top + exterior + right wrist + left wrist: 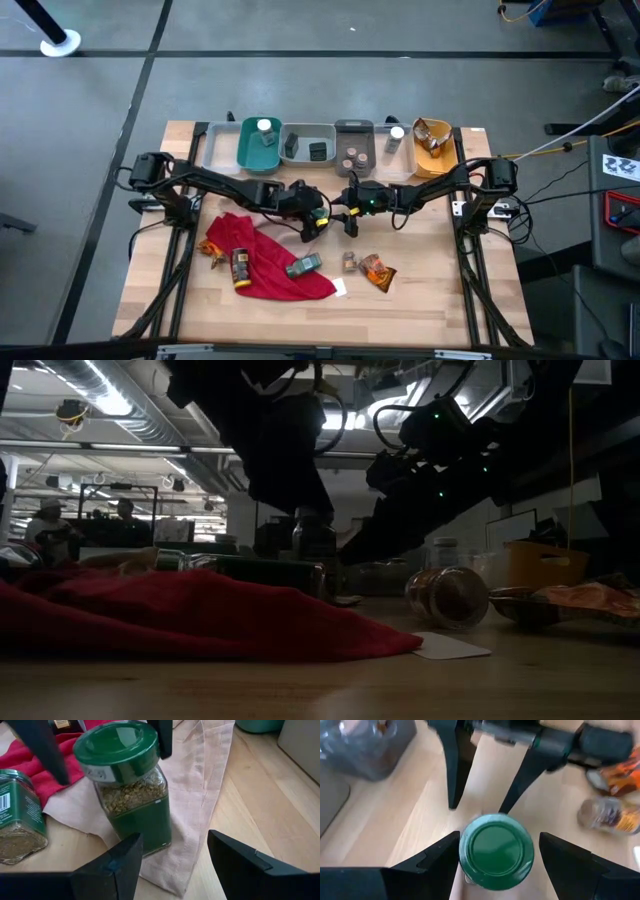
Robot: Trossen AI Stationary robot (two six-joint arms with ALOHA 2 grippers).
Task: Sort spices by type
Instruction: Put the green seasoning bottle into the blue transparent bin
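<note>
Green-capped spice jar (127,785): upright at mid-bench on the edge of a tan cloth (200,795), green label, flaky contents visible under the cap. In the left wrist view the cap (496,851) sits between the left hand's (497,857) two fingers; one finger appears to touch it, the other stands just clear, so the hand is spread around the jar, not clamped.

Right hand (172,857): fingers spread wide, pointed at the same jar from the opposite side, near it and not touching.

Second green jar (17,815): lying tipped beside the red cloth (270,265).

Loose items on the bench (440,300): dark container (240,268) on the red cloth; the second green jar (303,265) at the cloth's edge; small brown jar (349,261); orange crinkly packet (378,271) just beside it.

Bins along the far edge: teal bin (247,155) with a white-capped jar (265,129); grey bin (292,132) with dark boxes; grey bin (353,127) with small brown jars; yellow bin (446,160) with packets.
</note>
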